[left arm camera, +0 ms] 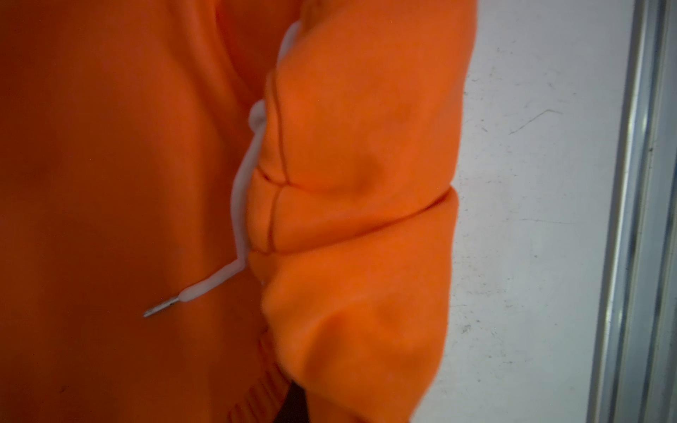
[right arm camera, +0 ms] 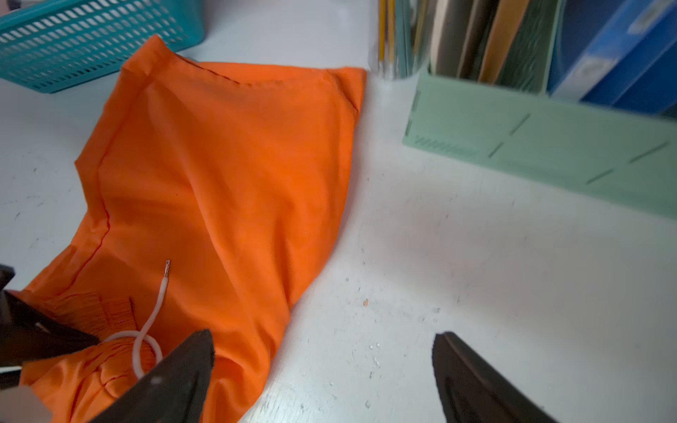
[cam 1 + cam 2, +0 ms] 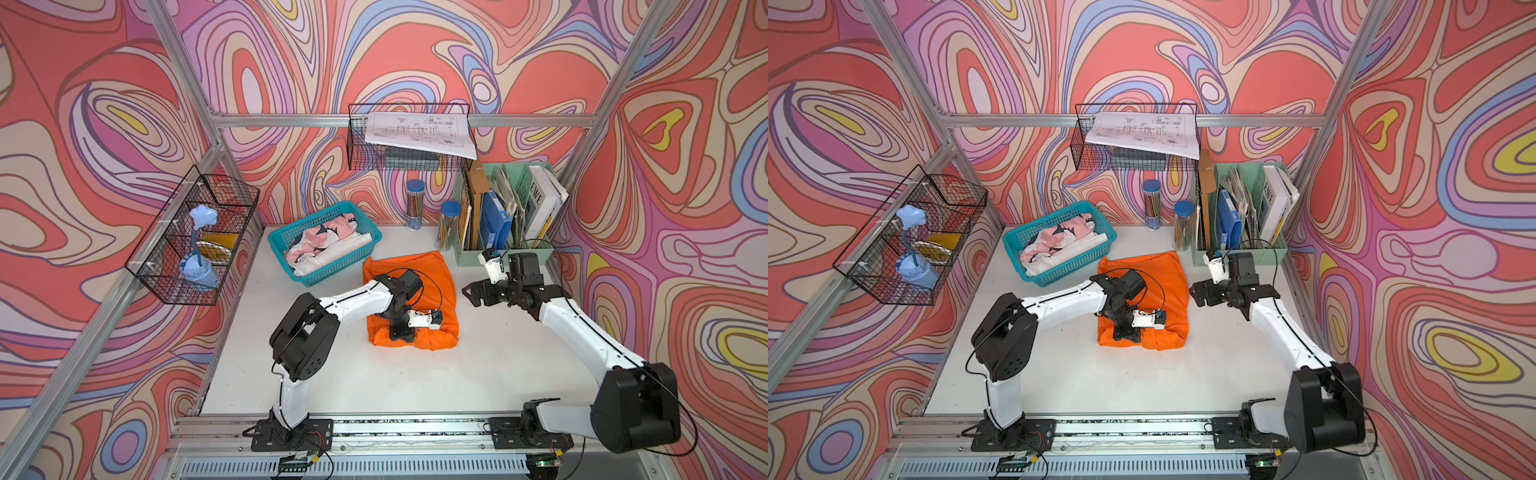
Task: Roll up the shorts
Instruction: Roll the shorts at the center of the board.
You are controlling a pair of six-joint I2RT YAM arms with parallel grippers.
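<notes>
Nearest us: left gripper [image 3: 400, 332] is down on the end of the shorts [image 3: 451, 299] farthest from the teal basket [image 3: 345, 266]. Claw is narrow. It looks pinched on the rolled edge [image 1: 359, 205], but the left wrist view doesn't show the fingers, so the grip is our read. That end is turned over into one fat fold. The waistband [image 2: 95, 307] is gathered by it and the drawstring [image 2: 160, 293] spills onto the flat cloth. We think the pinch is there to stop the first turn springing open.

The rest of the shorts lie flat on the table [image 3: 374, 382], running from the fold to just beside the basket's corner. Touching or not, we can't tell. Flat cloth gives the roll a clean run toward the basket.

Right gripper [image 2: 324, 334] hangs off the shorts' side away from the basket, over bare table, claw wide, nothing in it. We read it as free to take its end of the fold. Roll is barely started.

Risk: a one-sided pinch skews the roll, and the drawstring could wind in crooked.

Farther: the basket holds patterned cloth [image 3: 320, 237], not ours. The green file organizer [image 2: 549, 157] sits across the shorts from the basket, near the right arm, so watch clearance.
</notes>
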